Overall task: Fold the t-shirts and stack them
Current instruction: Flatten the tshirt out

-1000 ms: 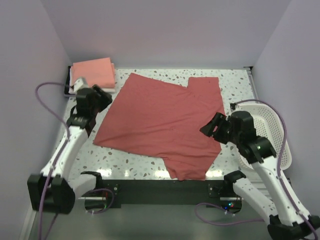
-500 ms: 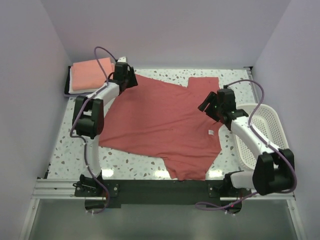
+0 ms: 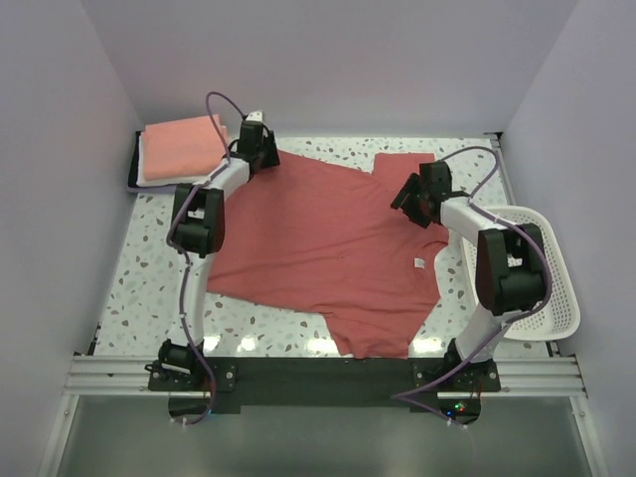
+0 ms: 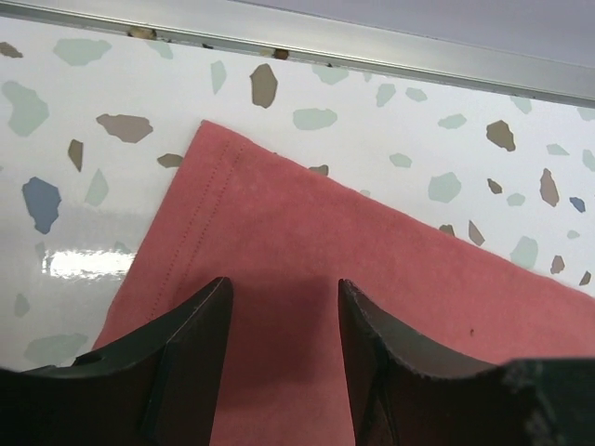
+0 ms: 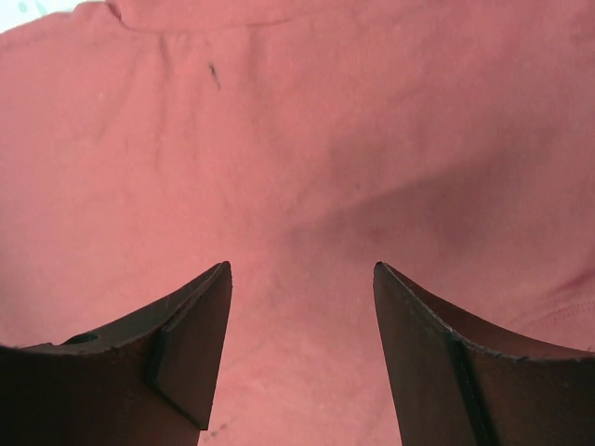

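A dusty-red t-shirt [image 3: 318, 234] lies spread flat across the speckled table, its small white neck label [image 3: 419, 262] showing at the right. My left gripper [image 3: 260, 151] hovers open over the shirt's far left corner; in the left wrist view the hemmed corner [image 4: 209, 139] lies just beyond the gripper [image 4: 282, 283], with red cloth showing between the fingers. My right gripper [image 3: 410, 195] stands open over the shirt's far right part, beside the sleeve; only red cloth [image 5: 307, 121] shows below that gripper [image 5: 302, 268]. A folded salmon-pink t-shirt [image 3: 182, 145] rests on a white one at the back left.
A white lattice basket [image 3: 545, 273] stands at the right edge of the table. A metal rail [image 4: 372, 46] runs along the table's far edge just beyond the shirt corner. Purple walls close in the back and both sides.
Both arms have stretched toward the back of the table. The left gripper has come over the shirt's far left corner, and the right has moved up to the far right part by the sleeve.
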Robot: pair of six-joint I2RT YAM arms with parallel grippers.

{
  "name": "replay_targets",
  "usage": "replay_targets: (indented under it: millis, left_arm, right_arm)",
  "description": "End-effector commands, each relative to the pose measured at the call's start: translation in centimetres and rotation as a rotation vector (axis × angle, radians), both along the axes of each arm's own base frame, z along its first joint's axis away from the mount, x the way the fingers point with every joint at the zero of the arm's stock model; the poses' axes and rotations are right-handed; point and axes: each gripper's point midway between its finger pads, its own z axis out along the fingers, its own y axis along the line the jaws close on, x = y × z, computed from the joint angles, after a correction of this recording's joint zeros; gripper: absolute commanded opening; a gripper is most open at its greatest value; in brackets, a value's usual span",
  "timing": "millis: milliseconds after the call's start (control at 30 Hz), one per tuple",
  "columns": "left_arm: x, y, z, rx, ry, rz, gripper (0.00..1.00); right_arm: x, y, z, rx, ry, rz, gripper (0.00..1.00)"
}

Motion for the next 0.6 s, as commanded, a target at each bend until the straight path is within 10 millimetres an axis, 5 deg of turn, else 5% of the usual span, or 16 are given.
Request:
replay_targets:
  millis: [0, 267, 400, 567]
  left_arm:
    - [0.4, 4.0, -1.1, -0.008, 0.05, 0.118, 0.51]
    - [-0.2, 10.0, -3.0, -0.015, 0.11, 0.258, 0.46]
    - [-0.4, 11.7, -3.3, -0.045, 0.128, 0.306, 0.45]
    - [-0.3, 11.5, -3.4, -0.084, 0.134, 0.306, 0.45]
  right_arm:
    - [3.0, -0.5, 1.0, -0.029, -0.047, -0.012, 0.66]
    - [5.3, -0.8, -2.1, -0.078, 0.056, -0.006, 0.66]
    - [7.3, -0.7, -2.6, -0.096, 0.083, 0.001, 0.66]
    - [9.3, -0.7, -3.7, -0.128, 0.144, 0.029, 0.68]
